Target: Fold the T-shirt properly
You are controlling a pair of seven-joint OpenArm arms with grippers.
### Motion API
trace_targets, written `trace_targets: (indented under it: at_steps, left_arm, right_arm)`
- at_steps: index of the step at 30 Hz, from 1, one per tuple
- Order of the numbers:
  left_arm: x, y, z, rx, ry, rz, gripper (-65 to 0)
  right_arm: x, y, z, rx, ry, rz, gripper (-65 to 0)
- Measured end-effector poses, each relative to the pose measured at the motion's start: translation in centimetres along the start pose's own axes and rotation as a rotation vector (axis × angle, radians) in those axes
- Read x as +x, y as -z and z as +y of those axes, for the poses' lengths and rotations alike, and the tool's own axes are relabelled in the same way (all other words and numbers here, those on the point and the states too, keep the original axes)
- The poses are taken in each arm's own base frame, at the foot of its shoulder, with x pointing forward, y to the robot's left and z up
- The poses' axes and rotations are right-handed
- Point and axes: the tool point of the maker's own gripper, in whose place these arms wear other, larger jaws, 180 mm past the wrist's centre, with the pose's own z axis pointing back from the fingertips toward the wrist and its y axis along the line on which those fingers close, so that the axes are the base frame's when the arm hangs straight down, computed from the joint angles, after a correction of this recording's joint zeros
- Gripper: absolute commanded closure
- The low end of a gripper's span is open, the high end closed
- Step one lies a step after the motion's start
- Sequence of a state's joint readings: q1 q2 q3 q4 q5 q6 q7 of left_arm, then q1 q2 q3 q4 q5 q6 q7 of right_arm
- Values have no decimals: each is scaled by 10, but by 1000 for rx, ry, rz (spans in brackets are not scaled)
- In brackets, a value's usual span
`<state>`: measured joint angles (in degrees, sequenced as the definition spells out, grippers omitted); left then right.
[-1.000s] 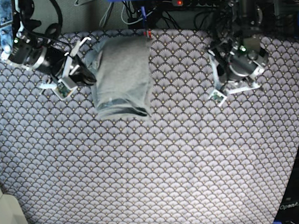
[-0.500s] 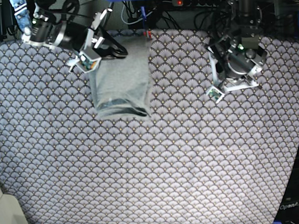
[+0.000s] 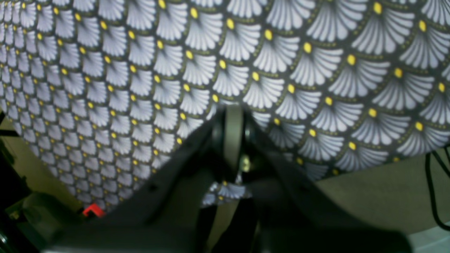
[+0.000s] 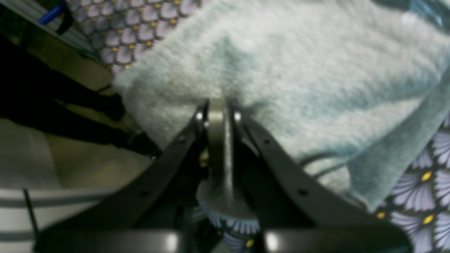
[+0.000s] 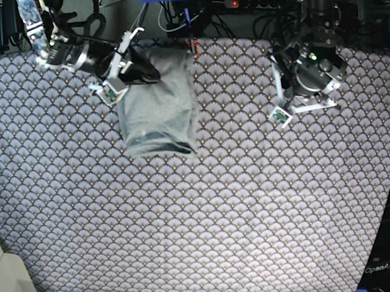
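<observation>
Though folded into a narrow strip, the T-shirt [image 5: 159, 102] lay at the cloth's far edge, its top end directly under the right gripper [image 5: 144, 71], whose jaws stood together with grey knit bunched at their tips; whether fabric sat between them was hard to make out. Half a second before, that gripper had been higher and nearer the edge. The left gripper [image 3: 230, 116], jaws together on nothing, hung well apart over the tablecloth [image 5: 219, 217]. Cables and a power strip [image 5: 259, 2] lay beyond.
</observation>
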<state>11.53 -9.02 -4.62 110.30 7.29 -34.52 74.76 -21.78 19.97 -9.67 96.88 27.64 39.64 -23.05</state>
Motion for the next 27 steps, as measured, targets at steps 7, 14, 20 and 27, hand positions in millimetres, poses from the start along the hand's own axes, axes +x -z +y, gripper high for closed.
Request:
trace_targets:
  at_steps: [7, 14, 20, 27]
  left_arm:
    - [42, -19, 24, 68, -8, -122, 0]
    - [114, -40, 24, 67, -56, -294, 0]
    - [187, -66, -41, -69, 39, -462, 0]
    - [195, -50, -71, -129, 109, -414, 0]
  right_arm:
    - [-6, 1, -1, -2, 22, 5, -14]
    - [-7, 2, 1, 4, 23, 9, -14]
    - [-9, 5, 8, 25, 22, 15, -14]
    - [-9, 7, 9, 29, 22, 13, -14]
